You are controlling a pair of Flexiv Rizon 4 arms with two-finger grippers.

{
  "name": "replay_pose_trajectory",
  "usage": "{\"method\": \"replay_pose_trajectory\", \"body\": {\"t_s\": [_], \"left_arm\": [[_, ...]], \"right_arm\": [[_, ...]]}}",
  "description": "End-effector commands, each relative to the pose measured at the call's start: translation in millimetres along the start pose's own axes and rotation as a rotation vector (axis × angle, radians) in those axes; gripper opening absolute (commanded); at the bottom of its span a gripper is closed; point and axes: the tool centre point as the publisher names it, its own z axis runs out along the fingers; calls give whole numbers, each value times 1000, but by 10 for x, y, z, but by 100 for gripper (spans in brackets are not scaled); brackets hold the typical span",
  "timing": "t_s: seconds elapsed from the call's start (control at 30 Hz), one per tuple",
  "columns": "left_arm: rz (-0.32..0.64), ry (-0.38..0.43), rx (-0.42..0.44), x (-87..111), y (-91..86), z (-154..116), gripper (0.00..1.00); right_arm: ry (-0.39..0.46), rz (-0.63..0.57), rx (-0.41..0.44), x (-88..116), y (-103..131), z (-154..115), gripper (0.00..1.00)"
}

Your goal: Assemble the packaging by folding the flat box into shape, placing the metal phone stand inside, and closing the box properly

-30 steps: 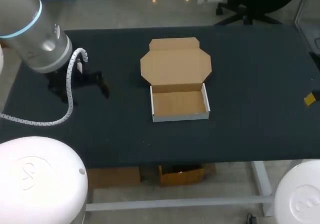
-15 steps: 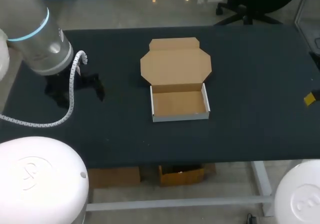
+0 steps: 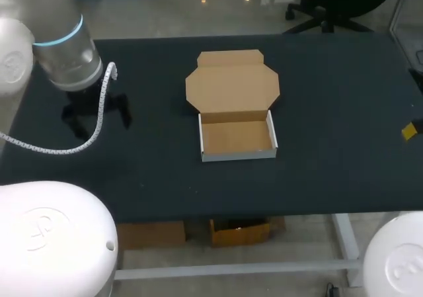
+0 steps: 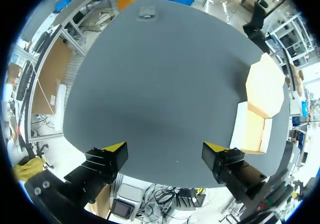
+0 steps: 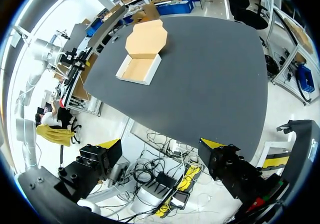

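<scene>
Even, diffuse light falls from above on the matte black table (image 3: 330, 85); its surface reads uniformly dull; the open brown cardboard box with white outer walls (image 3: 238, 138) is brightest along its near white wall; left of the box, the glossy silver-grey left arm (image 3: 66, 45) carries soft highlights; in the left wrist view the table darkens faintly beside the box.

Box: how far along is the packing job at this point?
Done: box folded into a tray, lid open. In hand: nothing; left end effector and right end effector are open, empty. Left: the tray is empty; load the stand, close the lid.
</scene>
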Motion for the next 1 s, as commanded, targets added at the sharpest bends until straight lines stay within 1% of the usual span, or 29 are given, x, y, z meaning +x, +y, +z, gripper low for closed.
{"method": "replay_pose_trajectory", "body": {"t_s": [0.03,0.17,0.2,0.4,0.53,1.0], "left_arm": [[-18,-61,-83,50,-234,220,100],[-30,-65,-104,-4,-346,332,100],[-38,-77,-106,-17,-371,359,100],[-79,-86,-142,-101,-543,535,100],[-98,-89,-158,-164,-618,614,100],[-102,-89,-160,-177,-628,624,100]], "right_arm": [[2,0,2,9,-7,-21,100],[2,0,2,9,-7,-21,100],[2,0,2,9,-7,-21,100],[2,0,2,9,-7,-21,100],[2,0,2,9,-7,-21,100],[2,0,2,9,-7,-21,100]]}}
